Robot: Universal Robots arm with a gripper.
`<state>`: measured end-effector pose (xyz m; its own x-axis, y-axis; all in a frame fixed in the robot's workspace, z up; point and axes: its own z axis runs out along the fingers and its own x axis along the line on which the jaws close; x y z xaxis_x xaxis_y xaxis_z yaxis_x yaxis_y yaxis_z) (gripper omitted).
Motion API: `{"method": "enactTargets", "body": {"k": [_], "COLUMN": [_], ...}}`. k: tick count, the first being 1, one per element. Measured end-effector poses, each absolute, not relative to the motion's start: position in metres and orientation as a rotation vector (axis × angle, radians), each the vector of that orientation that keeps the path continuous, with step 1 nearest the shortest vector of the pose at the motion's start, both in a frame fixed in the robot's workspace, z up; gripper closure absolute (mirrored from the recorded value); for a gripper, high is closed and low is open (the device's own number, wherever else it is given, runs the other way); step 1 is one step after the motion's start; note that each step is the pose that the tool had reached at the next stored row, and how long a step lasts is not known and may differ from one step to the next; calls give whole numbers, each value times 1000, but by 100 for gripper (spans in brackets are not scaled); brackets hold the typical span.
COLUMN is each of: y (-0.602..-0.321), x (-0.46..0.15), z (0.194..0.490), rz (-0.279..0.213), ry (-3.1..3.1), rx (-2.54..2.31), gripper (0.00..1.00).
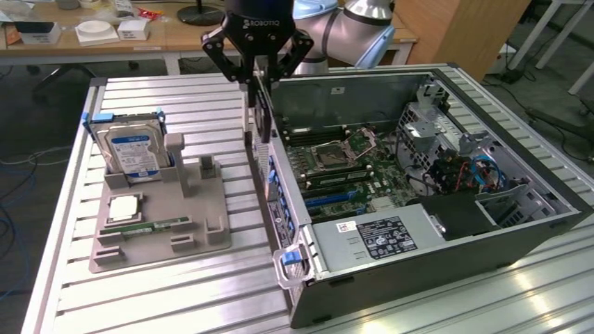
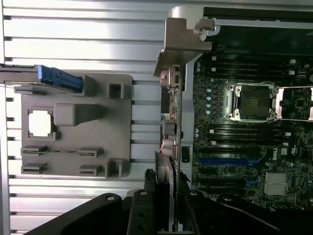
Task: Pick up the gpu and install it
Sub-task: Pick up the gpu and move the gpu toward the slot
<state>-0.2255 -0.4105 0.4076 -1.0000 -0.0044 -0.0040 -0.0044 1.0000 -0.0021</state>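
Silver-bracketed thin flat gpu [image 1: 261, 122] hangs edge-on beneath the black hand [image 1: 257, 79] grasping it, seemingly over the dark open computer case's [image 1: 446, 257] wall.

Bright even room light; glare on table slats [image 1: 547, 285]; soft shadows inside case [image 1: 371, 104].

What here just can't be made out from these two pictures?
- gpu faces: seen edge-on in both views.
- hard drive label text: too small, exterior view.
- power supply sticker print: too small, exterior view.
- robot arm: mostly cut off by the exterior view's upper edge.
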Motion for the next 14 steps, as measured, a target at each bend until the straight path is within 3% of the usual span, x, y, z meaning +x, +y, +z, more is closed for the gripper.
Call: {"method": "enactTargets", "body": {"k": [3, 14], "y": [-411, -410], "x": [-223, -202], "z": [408, 406], "rz": [-29, -30], "ry": [3138, 3137], "rx": [-6, -3], "gripper": [73, 73]}}
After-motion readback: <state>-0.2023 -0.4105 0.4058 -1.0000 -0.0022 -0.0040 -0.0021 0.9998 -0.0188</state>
